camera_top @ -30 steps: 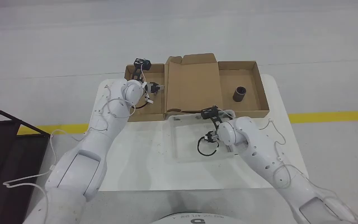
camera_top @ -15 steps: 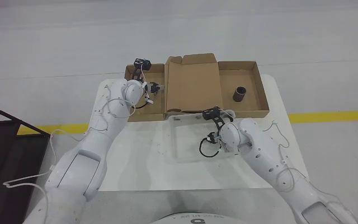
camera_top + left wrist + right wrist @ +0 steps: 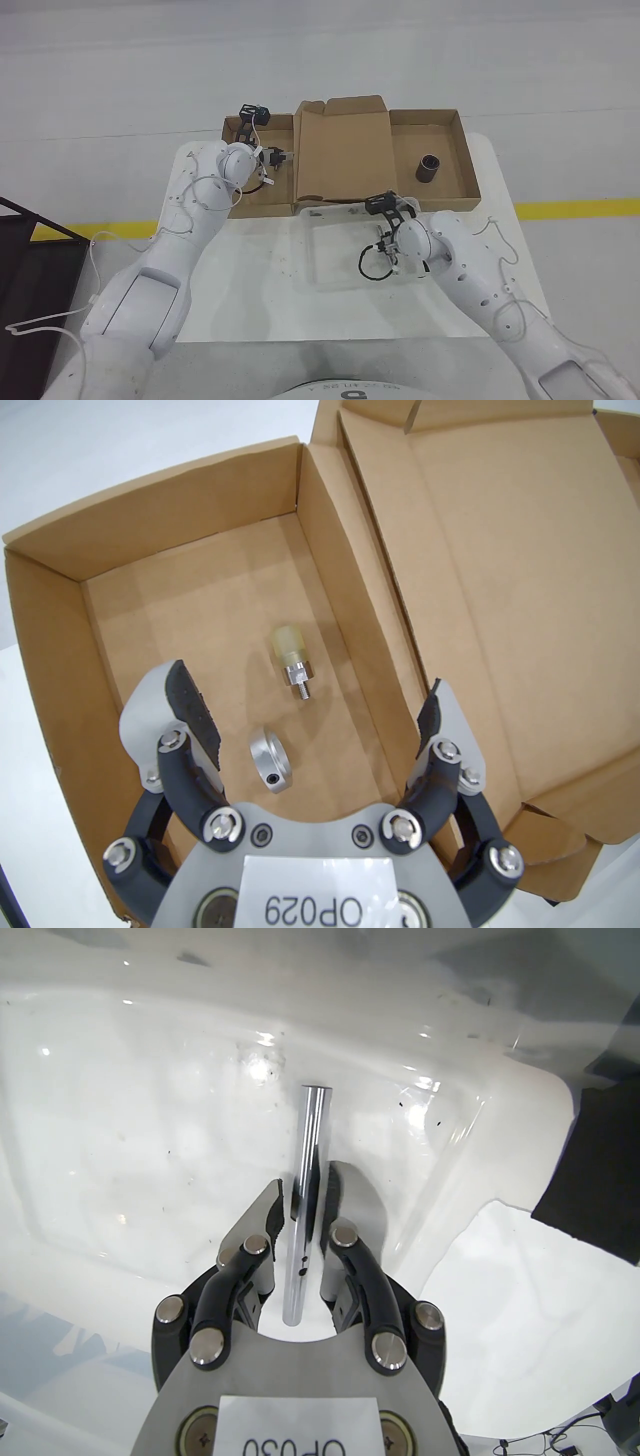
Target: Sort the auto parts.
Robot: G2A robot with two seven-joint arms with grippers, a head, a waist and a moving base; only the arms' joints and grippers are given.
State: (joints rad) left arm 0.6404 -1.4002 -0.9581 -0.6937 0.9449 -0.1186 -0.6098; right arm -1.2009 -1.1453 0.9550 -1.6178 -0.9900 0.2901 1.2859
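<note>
The right arm has shifted slightly across the tray (image 3: pixel 125 1103), its right end effector (image 3: pixel 304 1190) closing around the steel rod (image 3: pixel 311 1138). The left end effector (image 3: pixel 310 687) hangs spread over the box (image 3: pixel 65 610), which holds a collar (image 3: pixel 270 757) and a stud (image 3: pixel 292 660). The rod seems to be the last part left to sort.

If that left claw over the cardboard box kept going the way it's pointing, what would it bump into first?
Probably the small capped stud lying on the box floor: it sits midway between the fingers of the open left gripper. Depth is unclear, so it might meet bare cardboard instead.
</note>
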